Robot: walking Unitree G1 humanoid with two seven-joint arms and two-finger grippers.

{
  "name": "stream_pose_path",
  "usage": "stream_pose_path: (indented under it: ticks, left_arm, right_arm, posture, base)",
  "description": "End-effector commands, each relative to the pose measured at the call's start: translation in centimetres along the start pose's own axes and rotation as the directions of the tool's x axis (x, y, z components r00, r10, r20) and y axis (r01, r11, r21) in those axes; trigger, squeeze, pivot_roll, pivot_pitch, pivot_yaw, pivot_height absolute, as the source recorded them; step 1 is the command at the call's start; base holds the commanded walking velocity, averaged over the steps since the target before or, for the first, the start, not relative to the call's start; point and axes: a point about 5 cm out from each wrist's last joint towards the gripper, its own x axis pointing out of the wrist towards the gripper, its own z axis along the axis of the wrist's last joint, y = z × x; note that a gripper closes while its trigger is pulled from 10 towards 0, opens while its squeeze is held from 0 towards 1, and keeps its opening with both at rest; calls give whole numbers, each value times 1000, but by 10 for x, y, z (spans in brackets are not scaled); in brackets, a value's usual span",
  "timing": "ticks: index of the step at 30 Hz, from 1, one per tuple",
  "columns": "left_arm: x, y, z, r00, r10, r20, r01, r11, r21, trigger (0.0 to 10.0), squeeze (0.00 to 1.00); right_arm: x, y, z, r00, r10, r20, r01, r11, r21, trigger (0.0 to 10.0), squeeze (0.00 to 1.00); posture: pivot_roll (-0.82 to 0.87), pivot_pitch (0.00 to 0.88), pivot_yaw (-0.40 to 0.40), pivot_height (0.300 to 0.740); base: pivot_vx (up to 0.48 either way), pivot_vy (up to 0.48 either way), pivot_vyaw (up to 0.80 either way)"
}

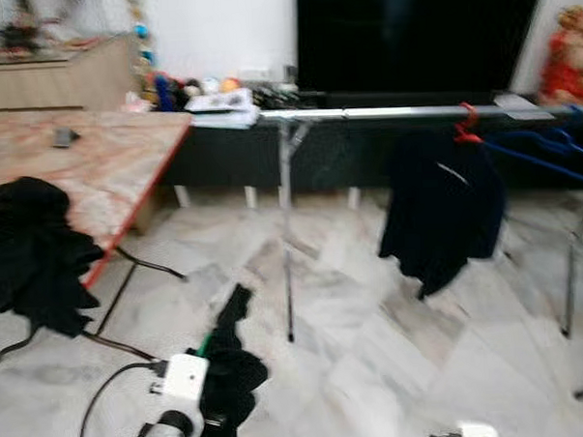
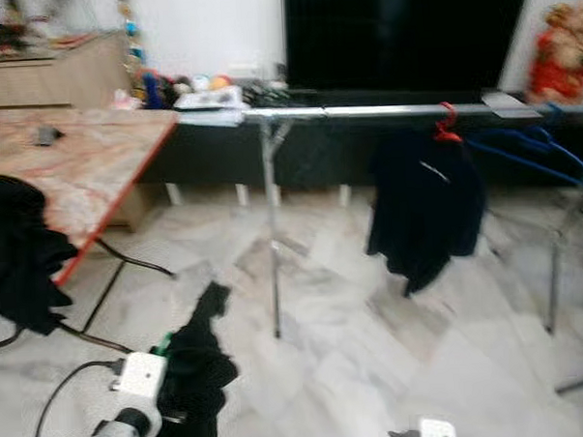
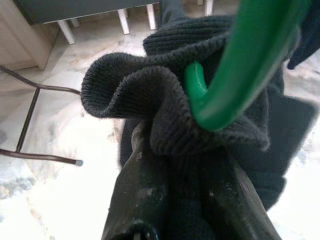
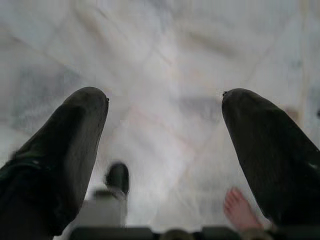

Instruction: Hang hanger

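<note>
Left fingers (image 3: 220,200) pinch sweater (image 3: 150,100), green hanger (image 3: 235,65).

We stand in a home living room. Pale marble-patterned floor tiles (image 1: 395,369) run throughout. A big dark television (image 1: 414,34) sits on a low dark cabinet (image 1: 337,149) against the white wall. Small toys and ornaments (image 1: 184,88) crowd the cabinet top; a red-dressed doll (image 1: 565,57) stands at the far right. A folding table (image 1: 105,164) holds a heap of dark clothing (image 1: 32,249). A metal clothes rail (image 1: 393,112) carries a dark garment (image 1: 441,207) on a red hanger (image 1: 466,124) and blue hangers (image 1: 550,154) — laundry, domestic clutter. A person's bare foot (image 4: 240,207) rests on the tiles.
</note>
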Motion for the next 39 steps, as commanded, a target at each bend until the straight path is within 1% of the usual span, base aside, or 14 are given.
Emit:
stream_pose_path:
  ticks: [1,10,27,39]
  left_arm:
    - [0,4,2,1000,6,13,-6,1000,18,10000,0]
    - [1,0,3,1000,-15,12,15,999,28,10000,0]
    - [1,0,0,1000,-21,4,21,999,36,10000,0]
    - [-4,11,-6,999,35,-12,-34,999,41,10000,0]
  right_arm:
    - [0,6,2,1000,17,8,-17,1000,-2,10000,0]
    - [0,6,0,1000,14,2,-14,1000,-3,10000,0]
    - [0,9,-2,1000,25,-6,-25,1000,-5,10000,0]
    - [0,10,-4,999,31,-12,-32,999,-12,10000,0]
  posture:
    - [54,0,-24,740]
    - [53,0,-23,740]
    - [50,0,-18,740]
    - [52,0,-19,740]
  base:
    - [285,0,0]
    - [287,0,0]
    - [289,0,0]
    - [288,0,0]
